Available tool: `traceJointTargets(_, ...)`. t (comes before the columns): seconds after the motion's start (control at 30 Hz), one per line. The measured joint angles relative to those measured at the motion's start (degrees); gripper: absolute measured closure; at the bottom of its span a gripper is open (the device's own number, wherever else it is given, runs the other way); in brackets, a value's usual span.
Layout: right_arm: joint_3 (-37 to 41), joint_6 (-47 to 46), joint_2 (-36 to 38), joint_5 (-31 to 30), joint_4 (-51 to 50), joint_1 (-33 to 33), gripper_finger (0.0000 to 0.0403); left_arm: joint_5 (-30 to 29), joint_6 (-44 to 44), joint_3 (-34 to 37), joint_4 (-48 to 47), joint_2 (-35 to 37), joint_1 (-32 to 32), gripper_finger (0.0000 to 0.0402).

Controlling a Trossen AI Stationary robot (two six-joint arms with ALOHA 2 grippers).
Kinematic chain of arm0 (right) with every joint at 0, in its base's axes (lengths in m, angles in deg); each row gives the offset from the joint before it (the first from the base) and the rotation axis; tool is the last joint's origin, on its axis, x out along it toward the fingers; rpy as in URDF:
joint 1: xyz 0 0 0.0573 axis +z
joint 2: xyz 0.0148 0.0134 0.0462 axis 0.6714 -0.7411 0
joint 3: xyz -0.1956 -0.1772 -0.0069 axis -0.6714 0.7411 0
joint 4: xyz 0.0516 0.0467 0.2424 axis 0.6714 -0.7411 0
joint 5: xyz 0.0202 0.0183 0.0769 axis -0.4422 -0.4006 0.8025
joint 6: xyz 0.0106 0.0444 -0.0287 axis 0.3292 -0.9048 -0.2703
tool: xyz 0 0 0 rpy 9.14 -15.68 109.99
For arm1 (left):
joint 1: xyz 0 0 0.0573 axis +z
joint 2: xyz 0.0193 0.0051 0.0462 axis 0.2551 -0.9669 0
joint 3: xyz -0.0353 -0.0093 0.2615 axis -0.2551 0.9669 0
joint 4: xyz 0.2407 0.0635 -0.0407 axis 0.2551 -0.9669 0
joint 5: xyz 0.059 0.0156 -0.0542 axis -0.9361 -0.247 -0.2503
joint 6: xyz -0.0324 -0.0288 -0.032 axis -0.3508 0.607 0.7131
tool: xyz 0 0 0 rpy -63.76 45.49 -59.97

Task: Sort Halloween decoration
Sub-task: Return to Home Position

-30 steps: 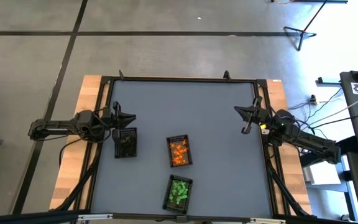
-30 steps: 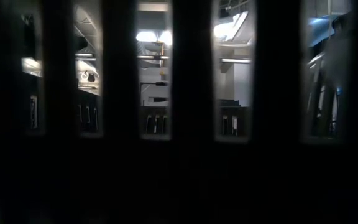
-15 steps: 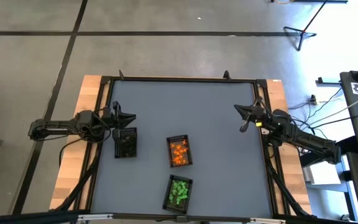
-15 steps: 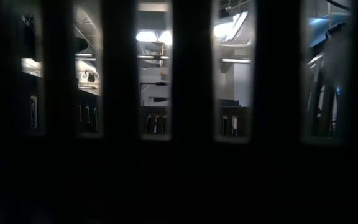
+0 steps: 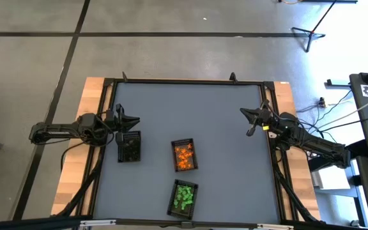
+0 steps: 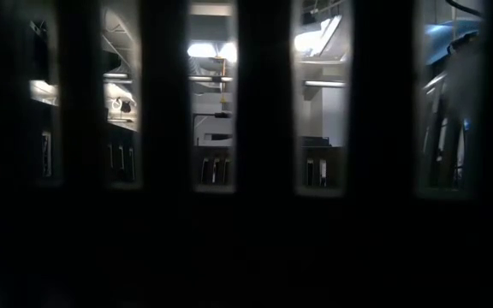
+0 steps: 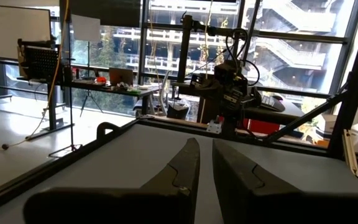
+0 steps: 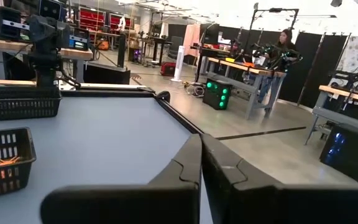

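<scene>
The Halloween decoration lies sorted by colour in three small dark trays. The black trinkets (image 5: 130, 149) fill the tray (image 5: 129, 133) just beside the left gripper (image 7: 205, 144), a little toward the table's front edge from its fingertips. The orange trinkets (image 5: 184, 157) sit in a second tray (image 5: 183, 141) between the two grippers, nearer the left one and further toward the front edge than either. The green trinkets (image 5: 184, 196) are in the third tray (image 5: 186, 184), past the orange one as seen from both grippers and close to the front edge. No trinket shows loose on the grey table (image 5: 190, 108).

The left gripper hangs well above the table's left side and points across it toward the other arm. Its fingers are drawn in narrow, with only a slim slit between them, and they hold nothing. The right gripper (image 8: 201, 138) hangs over the table's right side, well apart from all three trays. Its fingers are pressed together and also hold nothing. From its wrist camera the orange tray shows ahead and to one side, with the black tray and the left arm (image 8: 42, 34) beyond it.

In the low view, dark upright bars (image 6: 264, 103) stand close before the camera, with the lit room showing through the gaps. Behind the table, a person (image 8: 284, 43) stands at a workbench.
</scene>
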State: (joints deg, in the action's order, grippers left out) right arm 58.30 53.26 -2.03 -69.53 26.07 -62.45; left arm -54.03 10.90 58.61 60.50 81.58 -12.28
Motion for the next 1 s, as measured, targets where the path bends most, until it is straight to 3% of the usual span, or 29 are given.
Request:
traceJointTargets(0.43,0.0,0.0,0.4,0.0,0.0,0.2,0.0391,0.0,0.0,0.0,0.1,0.0,0.0,0.0363)
traceJointTargets(0.73,0.0,0.0,0.4,0.7,-0.1,5.6,0.0391,0.0,0.0,0.0,0.1,0.0,0.0,0.0363)
traceJointTargets(1.0,0.0,0.0,0.4,1.8,-0.1,3.3,0.0391,0.0,0.0,0.0,0.1,0.0,0.0,0.0363)
